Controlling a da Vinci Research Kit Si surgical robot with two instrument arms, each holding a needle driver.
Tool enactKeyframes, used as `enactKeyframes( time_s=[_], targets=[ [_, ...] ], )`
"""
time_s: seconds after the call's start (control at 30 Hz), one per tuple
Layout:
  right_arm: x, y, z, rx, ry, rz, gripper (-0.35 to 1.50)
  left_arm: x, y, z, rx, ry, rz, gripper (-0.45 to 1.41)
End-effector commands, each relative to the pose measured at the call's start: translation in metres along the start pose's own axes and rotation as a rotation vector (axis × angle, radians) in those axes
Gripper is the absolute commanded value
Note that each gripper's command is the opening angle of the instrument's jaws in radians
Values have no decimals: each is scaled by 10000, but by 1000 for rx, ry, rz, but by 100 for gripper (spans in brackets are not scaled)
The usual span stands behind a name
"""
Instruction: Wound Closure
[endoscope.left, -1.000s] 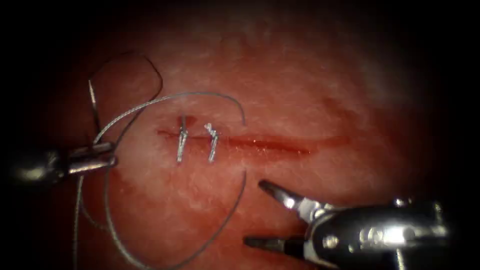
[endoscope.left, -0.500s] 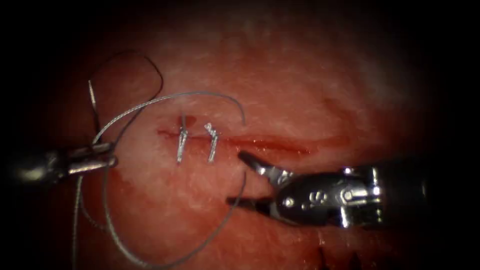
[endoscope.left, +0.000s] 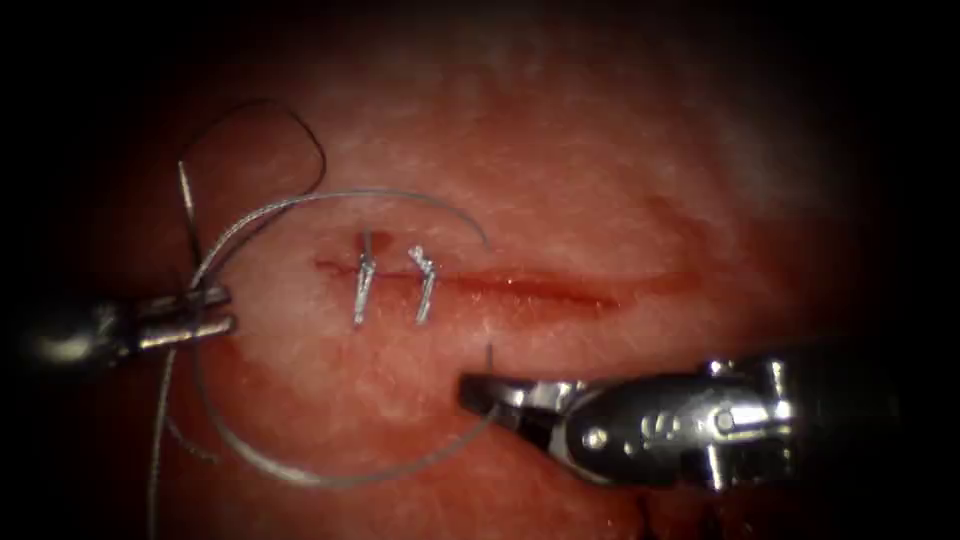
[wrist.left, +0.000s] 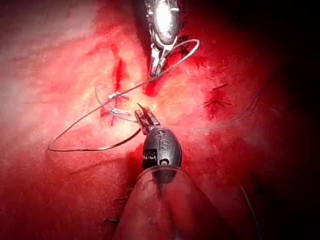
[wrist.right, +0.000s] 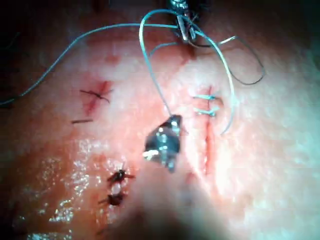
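Observation:
The cut (endoscope.left: 540, 288) runs across the tissue (endoscope.left: 600, 180), with two finished stitches (endoscope.left: 363, 285) at its left end. Off that left end, my left tool (endoscope.left: 228, 308) is shut on the needle (endoscope.left: 187, 200), gripping it low on its curve. The needle stands up out of the jaws, free of the tissue. Pale thread (endoscope.left: 380, 191) arcs over the stitches and sweeps round below them. Below the cut, my right tool (endoscope.left: 470, 390) is shut on this thread close to where it leaves the tissue. The same grip shows in the right wrist view (wrist.right: 172, 122), and the left tool (wrist.left: 145, 117) shows in its own view.
A thin dark strand (endoscope.left: 300, 125) loops above the left tool. Older dark stitches (wrist.right: 117, 175) and short dark marks (wrist.right: 95, 95) lie on the tissue away from the cut. Red fluid lines the cut and wets the tissue below it (endoscope.left: 330, 420).
My right tool came in from the lower right with its jaws wide, moved left to the thread below the cut and shut on it. The thread loop shifted slightly. The left tool stayed put.

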Motion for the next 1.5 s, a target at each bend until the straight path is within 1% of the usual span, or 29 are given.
enactKeyframes(
  time_s=[0.03, 0.07, 0.2, 0.27, 0.33, 0.37, 0.43, 0.47, 0.53, 0.6, 0.77, 0.83, 0.87, 0.9, 1.0, 1.07, 1.1, 1.23, 1.33, 1.37, 1.4, 1.43, 1.47, 1.5],
  targets=[
    [32, -29, -5, 22, 13, 10, -35, -8, 11, 1, -3, -2, -3, -45],
    [49, -37, -12, 31, 20, 13, -35, -8, 11, 1, -3, -2, -3, -45],
    [105, -60, -35, 54, 23, 21, -35, -8, 10, 1, -3, -2, -3, -45],
    [129, -64, -43, 55, 23, -27, -35, -8, 10, 2, -2, -2, -3, -45],
    [140, -61, -47, 59, 26, -60, -35, -8, 11, 2, -2, -3, -4, -45],
    [143, -58, -49, 55, 16, -62, 9, -8, 11, 2, -2, -3, -4, -45],
    [140, -48, -50, 2, 9, -87, 83, -8, 11, 1, -1, -3, -4, -45],
    [126, -36, -48, -41, -1, -90, 118, -8, 11, 1, -1, -3, -4, -45],
    [106, -28, -45, -52, -14, -90, 131, -8, 11, 1, -2, -3, -4, -45],
    [86, -22, -43, -60, -21, -94, 135, -8, 11, 1, -2, -3, -4, -45],
    [28, -5, -32, -85, -43, -110, 135, -8, 11, 1, -2, -3, -4, -45],
    [9, 1, -25, -89, -57, -110, 135, -8, 11, 1, -2, -3, -4, -45],
    [-11, 5, -16, -90, -74, -119, 133, -8, 11, 1, -2, -3, -4, -45],
    [-11, 5, -16, -90, -74, -119, 133, -8, 11, 1, -2, -3, -4, -45],
    [-35, 8, 0, -94, -85, -114, 131, -8, 11, 1, -2, -3, -4, -45],
    [-47, 9, 9, -95, -97, -109, 131, -8, 11, 1, -2, -3, -3, -45],
    [-53, 10, 14, -97, -104, -106, 128, -8, 11, 1, -2, -3, -3, -45],
    [-67, 17, 25, -109, -114, -104, 126, -8, 11, 1, -2, -3, -3, -45],
    [-73, 22, 29, -115, -116, -85, 116, -8, 11, 1, -2, -3, -3, -45],
    [-75, 24, 31, -103, -110, -62, 96, -8, 11, 1, -2, -3, -3, -45],
    [-76, 24, 32, -74, -101, -45, 61, -8, 11, 1, -2, -3, -3, -45],
    [-75, 23, 32, -52, -82, -23, -25, -8, 11, 1, -2, -3, -3, -45],
    [-73, 20, 30, -23, -59, -13, -35, -8, 11, 1, -2, -3, -3, -45],
    [-71, 19, 30, -23, -55, -7, -35, -8, 11, 1, -2, -3, -3, -45]
  ],
)
